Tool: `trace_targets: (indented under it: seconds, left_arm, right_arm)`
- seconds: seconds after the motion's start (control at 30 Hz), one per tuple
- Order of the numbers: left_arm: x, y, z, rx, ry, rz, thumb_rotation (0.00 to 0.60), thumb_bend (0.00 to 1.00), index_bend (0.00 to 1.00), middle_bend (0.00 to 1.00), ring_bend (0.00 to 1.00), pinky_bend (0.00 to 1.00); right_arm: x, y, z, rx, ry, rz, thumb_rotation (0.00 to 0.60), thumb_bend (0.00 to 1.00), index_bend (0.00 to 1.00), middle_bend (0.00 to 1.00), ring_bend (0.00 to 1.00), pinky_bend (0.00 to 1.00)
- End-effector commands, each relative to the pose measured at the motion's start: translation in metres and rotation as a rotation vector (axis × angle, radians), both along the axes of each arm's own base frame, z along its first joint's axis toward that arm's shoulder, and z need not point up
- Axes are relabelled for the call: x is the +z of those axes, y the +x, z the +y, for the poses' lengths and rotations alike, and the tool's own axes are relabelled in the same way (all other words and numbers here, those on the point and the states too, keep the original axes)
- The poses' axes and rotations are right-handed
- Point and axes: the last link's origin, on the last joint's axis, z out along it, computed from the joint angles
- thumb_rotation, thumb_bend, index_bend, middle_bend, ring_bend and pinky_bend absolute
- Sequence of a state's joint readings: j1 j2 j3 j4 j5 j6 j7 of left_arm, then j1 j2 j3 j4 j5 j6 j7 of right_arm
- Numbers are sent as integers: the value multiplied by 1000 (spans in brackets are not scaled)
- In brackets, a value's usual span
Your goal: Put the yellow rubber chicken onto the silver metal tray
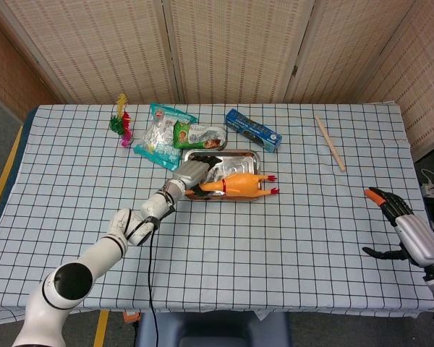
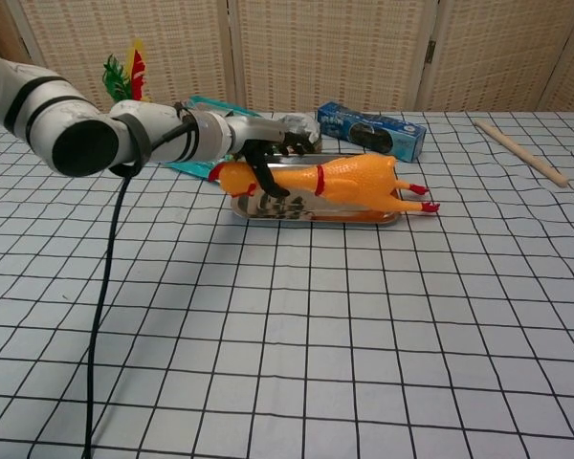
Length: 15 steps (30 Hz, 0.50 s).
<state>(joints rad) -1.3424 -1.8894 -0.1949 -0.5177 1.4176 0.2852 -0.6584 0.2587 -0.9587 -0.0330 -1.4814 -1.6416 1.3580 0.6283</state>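
Checked table (image 1: 289,217) — left hand (image 2: 263,153) grips yellow rubber chicken (image 2: 349,179) on silver metal tray (image 1: 249,154).

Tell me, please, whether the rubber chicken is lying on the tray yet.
Yes: the rubber chicken lies along the tray, feet past its right rim, the left hand gripping it.

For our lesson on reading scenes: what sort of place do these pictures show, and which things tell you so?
Probably a robot test room rather than a home. A table with a checked cloth holds unrelated props: a rubber chicken on a metal tray, a blue box. Woven folding screens close it off behind.
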Motion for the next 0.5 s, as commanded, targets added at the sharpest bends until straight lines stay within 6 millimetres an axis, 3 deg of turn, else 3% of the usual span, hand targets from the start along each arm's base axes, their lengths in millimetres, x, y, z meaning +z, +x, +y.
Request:
trace_targets:
  seconds: [0.03, 0.3, 0.5]
  left_arm:
    - [5, 15, 2, 40, -56, 23, 600, 354, 0, 0, 0, 5]
    - [15, 41, 5, 207, -143, -51, 600, 347, 0, 0, 0, 0]
    - [28, 48, 19, 307, -142, -155, 600, 341, 0, 0, 0, 0]
  right_arm:
    - [0, -1, 1, 2, 3, -16, 600, 78, 0, 0, 0, 0]
    - [0, -5, 1, -4, 8, -32, 600, 79, 0, 0, 0, 0]
    - [-1, -4, 3, 3, 18, -47, 600, 78, 0, 0, 0, 0]
